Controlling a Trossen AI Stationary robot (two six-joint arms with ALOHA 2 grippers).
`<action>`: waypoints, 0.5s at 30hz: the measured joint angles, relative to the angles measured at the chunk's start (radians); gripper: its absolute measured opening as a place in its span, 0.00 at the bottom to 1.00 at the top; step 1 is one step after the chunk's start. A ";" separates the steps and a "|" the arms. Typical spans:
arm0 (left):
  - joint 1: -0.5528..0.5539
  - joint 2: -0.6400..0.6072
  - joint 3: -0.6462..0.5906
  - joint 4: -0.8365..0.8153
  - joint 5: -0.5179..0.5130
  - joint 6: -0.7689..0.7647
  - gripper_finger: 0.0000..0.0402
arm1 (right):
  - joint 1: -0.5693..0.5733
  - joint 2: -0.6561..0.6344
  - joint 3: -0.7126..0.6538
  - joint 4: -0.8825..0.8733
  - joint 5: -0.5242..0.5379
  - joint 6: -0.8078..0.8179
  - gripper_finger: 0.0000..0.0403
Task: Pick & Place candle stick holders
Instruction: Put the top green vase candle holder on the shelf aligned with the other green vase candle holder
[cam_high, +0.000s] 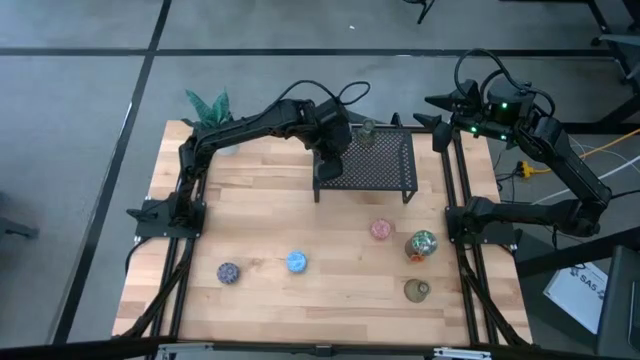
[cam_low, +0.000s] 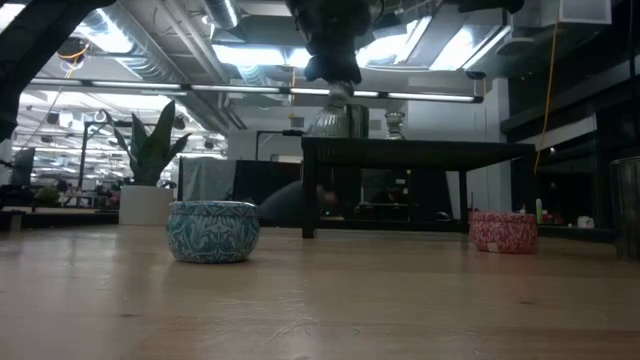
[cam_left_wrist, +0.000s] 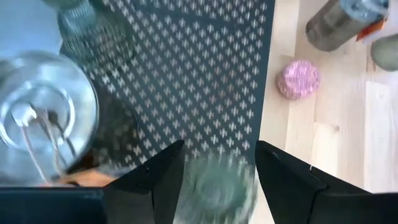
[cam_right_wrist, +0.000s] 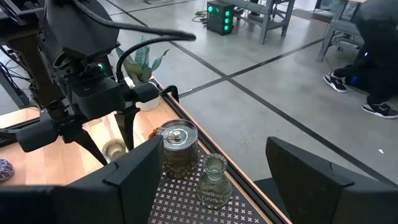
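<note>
Left gripper (cam_left_wrist: 214, 180) above the black mesh rack (cam_high: 366, 163), fingers spread.
You see a green glass holder (cam_left_wrist: 219, 186) between them, ungripped, near the rack's front edge; right gripper (cam_right_wrist: 205, 186) waits open beyond the counter's (cam_high: 300, 225) far right corner.

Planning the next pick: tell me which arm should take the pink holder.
Right, probably. The pink holder lies on the table's right half, near the right arm's base, and the right gripper is open and empty. The left gripper is busy over the rack.

Rack (cam_high: 375, 160) crowded — table front (cam_high: 330, 300) open
</note>
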 joint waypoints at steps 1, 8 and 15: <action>0.000 0.000 0.000 0.006 0.000 0.000 0.48 | 0.000 0.000 0.000 0.000 0.000 0.000 0.71; 0.000 0.000 0.000 0.026 -0.001 0.005 0.48 | 0.000 0.000 0.000 -0.006 0.000 0.000 0.71; 0.001 -0.010 0.003 0.106 -0.001 -0.006 0.48 | 0.000 0.000 0.000 -0.016 0.000 -0.002 0.71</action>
